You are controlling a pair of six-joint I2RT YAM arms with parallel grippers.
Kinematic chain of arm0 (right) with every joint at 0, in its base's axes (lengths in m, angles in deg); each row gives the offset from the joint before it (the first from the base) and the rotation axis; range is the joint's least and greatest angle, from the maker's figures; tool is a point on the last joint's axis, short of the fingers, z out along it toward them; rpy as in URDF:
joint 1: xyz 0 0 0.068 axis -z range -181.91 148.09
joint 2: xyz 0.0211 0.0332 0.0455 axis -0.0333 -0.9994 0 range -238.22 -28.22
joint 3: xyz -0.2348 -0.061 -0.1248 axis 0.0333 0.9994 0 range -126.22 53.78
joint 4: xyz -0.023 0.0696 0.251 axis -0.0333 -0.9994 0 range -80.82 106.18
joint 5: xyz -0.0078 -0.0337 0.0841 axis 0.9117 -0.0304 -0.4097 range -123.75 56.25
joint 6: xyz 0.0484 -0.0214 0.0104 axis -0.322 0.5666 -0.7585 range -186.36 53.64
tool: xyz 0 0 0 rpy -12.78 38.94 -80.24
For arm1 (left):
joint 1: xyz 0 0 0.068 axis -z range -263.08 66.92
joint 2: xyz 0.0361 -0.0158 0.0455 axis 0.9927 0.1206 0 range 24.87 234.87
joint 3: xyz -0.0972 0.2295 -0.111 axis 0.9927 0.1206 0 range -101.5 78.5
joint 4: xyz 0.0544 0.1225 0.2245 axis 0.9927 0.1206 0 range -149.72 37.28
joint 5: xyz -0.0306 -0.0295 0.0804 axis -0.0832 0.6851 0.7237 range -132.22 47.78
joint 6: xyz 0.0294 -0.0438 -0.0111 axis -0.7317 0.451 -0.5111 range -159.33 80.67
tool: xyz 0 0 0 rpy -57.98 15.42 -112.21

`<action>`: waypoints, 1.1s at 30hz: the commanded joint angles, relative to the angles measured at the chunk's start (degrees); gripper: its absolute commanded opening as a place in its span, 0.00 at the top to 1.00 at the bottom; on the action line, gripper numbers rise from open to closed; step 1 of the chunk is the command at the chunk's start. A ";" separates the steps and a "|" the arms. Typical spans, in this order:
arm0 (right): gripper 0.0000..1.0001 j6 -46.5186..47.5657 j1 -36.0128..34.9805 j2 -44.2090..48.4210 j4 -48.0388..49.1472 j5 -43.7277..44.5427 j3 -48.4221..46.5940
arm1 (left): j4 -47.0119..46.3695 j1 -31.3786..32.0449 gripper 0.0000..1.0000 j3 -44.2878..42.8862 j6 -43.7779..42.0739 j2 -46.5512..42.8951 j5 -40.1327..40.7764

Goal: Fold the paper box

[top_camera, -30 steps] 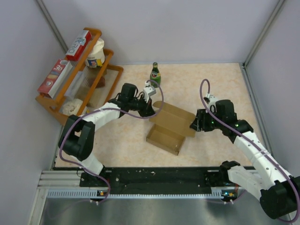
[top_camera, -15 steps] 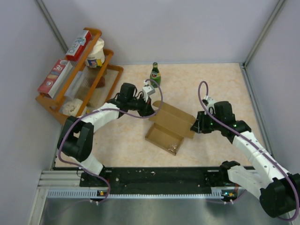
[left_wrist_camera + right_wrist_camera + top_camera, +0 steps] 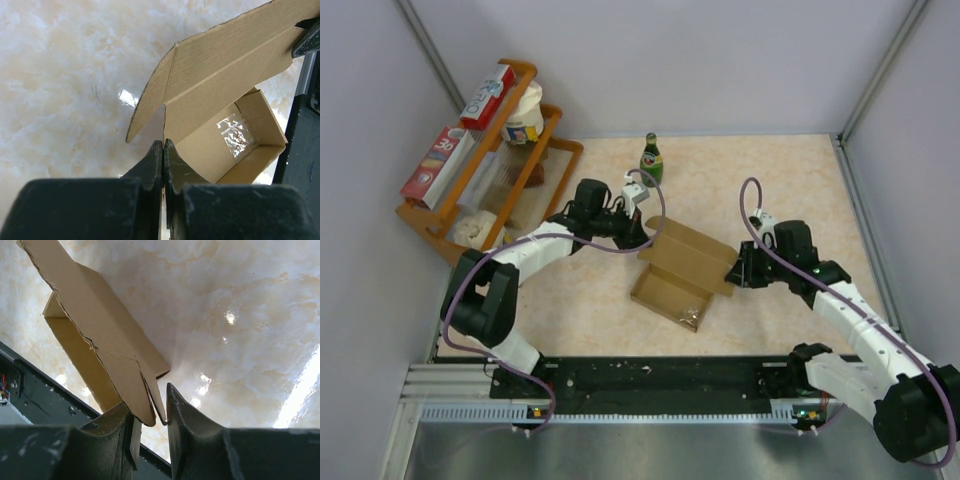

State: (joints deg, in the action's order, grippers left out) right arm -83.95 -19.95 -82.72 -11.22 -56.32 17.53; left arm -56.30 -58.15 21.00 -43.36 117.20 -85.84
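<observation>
The paper box (image 3: pixel 685 262) is plain brown cardboard, an open tray with its lid raised and tilted over the far half. My left gripper (image 3: pixel 643 238) is at the box's far left corner. In the left wrist view the left gripper (image 3: pixel 164 145) is shut on the edge of a box wall (image 3: pixel 220 85). My right gripper (image 3: pixel 734 272) is at the lid's right end. In the right wrist view the right gripper (image 3: pixel 155 410) is part open around a folded side flap of the box (image 3: pixel 95 305).
A green bottle (image 3: pixel 651 158) stands just behind the left gripper. A wooden rack (image 3: pixel 560 150) at the far left holds red-and-white printed boxes (image 3: pixel 487 96) and a white tub (image 3: pixel 524 115). A crumpled clear film (image 3: pixel 234 135) lies inside the tray. A black rail (image 3: pixel 650 375) runs along the near edge.
The lid has tipped further over the tray. The box and my right gripper have shifted slightly left and nearer. The left gripper has barely moved.
</observation>
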 commanded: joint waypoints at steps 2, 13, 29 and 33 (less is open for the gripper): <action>0.76 -1.49 -1.12 1.85 4.10 1.99 0.30 | -2.98 -0.23 1.00 1.24 2.71 -2.95 0.72; 0.77 -3.33 -2.96 4.58 9.46 3.41 3.29 | -6.85 -0.23 1.00 3.27 6.75 -3.91 2.92; 0.89 -2.98 -7.44 2.65 13.33 14.04 3.29 | -8.96 1.17 1.00 8.01 12.29 -10.50 13.81; 0.94 -2.98 -8.14 2.03 15.53 14.83 3.12 | -10.71 1.79 1.00 9.94 14.14 -12.26 16.80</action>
State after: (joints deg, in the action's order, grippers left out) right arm -87.05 -26.94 -80.31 -0.40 -43.86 20.81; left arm -62.53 -57.05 29.44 -31.89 108.20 -72.50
